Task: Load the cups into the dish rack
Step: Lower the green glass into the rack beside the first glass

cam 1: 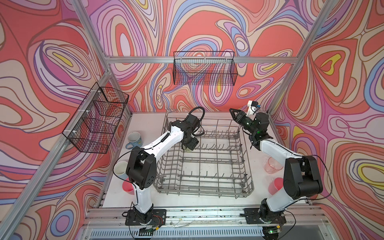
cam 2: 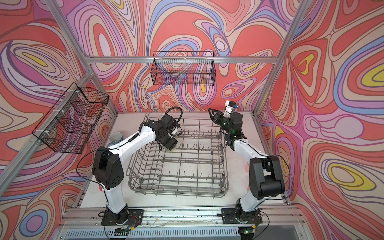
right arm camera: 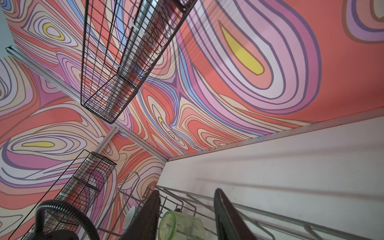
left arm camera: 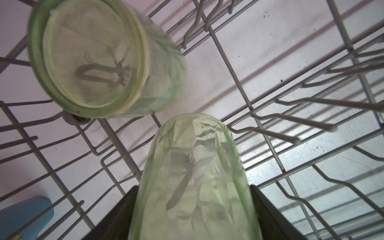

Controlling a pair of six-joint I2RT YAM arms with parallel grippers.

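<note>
Deep in the rack [cam 1: 203,191], left side: seating a green tumbler [left arm camera: 193,176].
My left gripper [cam 1: 188,146] clamps it low among the tines, just beside its seated twin [left arm camera: 93,58]. Next, I judge: settle it, release, lift straight up. My right gripper [cam 1: 233,111] hangs parted, empty.

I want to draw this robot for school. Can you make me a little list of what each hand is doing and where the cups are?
left gripper: shut on a green tumbler, low inside the dish rack
right gripper: open, empty, raised near the rack's far right corner
in rack: second green tumbler, mouth down, tilted
outside rack: blue mug, half-hidden cup, left pink cup, right pink cup, see-through pink tumbler
</note>
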